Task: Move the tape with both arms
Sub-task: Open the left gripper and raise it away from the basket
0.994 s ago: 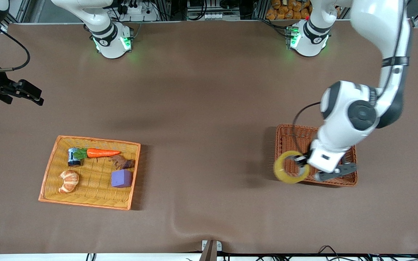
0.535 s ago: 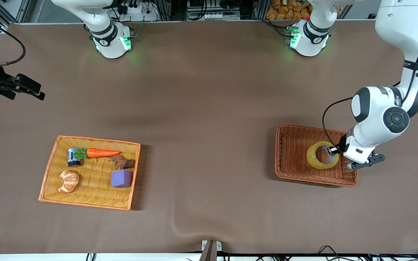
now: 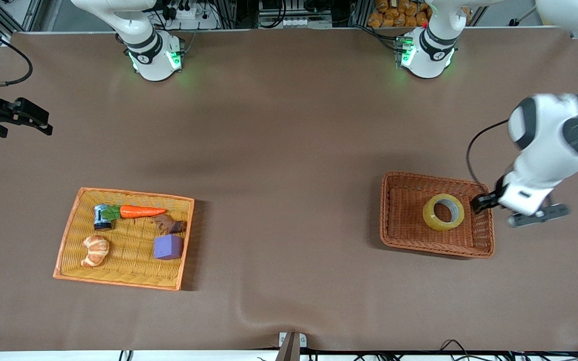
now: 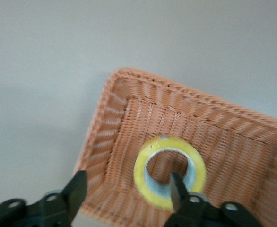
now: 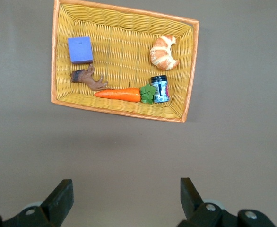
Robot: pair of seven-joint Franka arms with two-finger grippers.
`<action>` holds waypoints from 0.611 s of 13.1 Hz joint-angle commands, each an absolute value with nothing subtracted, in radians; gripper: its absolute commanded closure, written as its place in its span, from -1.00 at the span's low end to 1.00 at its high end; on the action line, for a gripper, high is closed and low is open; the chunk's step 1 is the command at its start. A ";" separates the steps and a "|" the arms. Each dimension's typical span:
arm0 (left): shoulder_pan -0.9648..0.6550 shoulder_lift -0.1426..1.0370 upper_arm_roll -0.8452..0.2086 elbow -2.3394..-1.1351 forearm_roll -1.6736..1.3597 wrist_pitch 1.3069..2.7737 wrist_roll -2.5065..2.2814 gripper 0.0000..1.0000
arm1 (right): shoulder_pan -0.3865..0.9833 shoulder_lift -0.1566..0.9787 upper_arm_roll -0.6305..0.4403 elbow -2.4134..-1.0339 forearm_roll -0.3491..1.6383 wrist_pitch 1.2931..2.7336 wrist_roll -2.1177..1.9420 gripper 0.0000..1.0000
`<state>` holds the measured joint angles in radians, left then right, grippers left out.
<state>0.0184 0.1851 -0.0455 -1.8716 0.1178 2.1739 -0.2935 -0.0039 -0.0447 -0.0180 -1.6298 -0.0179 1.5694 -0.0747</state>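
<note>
The tape (image 3: 430, 218), a yellowish ring with a grey core, lies flat in the brown wicker basket (image 3: 385, 215) at the left arm's end of the table. My left gripper (image 3: 484, 202) hangs over the basket's rim at that end, beside the tape, open and empty. In the left wrist view the tape (image 4: 141, 178) lies in the basket (image 4: 111, 85) below the open left gripper (image 4: 127, 182), apart from both fingers. My right gripper (image 3: 43, 125) is open and empty, up at the right arm's end of the table. It is also open in the right wrist view (image 5: 126, 184).
A yellow wicker tray (image 3: 118, 191) sits toward the right arm's end, nearer the front camera. It holds a carrot (image 3: 141, 211), a croissant (image 3: 95, 250), a purple cube (image 3: 167, 247), a small can (image 3: 101, 216) and a brown toy (image 3: 170, 224). The right wrist view shows the tray (image 5: 124, 9) too.
My left gripper carried the tape over the brown basket, let it go there, and has moved off toward the left arm's end. My right gripper drifted slightly toward its end.
</note>
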 commanded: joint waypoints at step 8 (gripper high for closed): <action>0.031 -0.046 -0.092 -1.583 0.029 1.605 -0.058 -1.00 | -0.011 -0.044 -0.018 -1.618 -0.029 1.548 -0.078 -1.00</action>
<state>0.0186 -0.0326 -0.0853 -1.5523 0.0584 1.6109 -0.1206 -0.0052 -0.0447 -0.0218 -1.6285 -0.0208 1.5598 -0.0747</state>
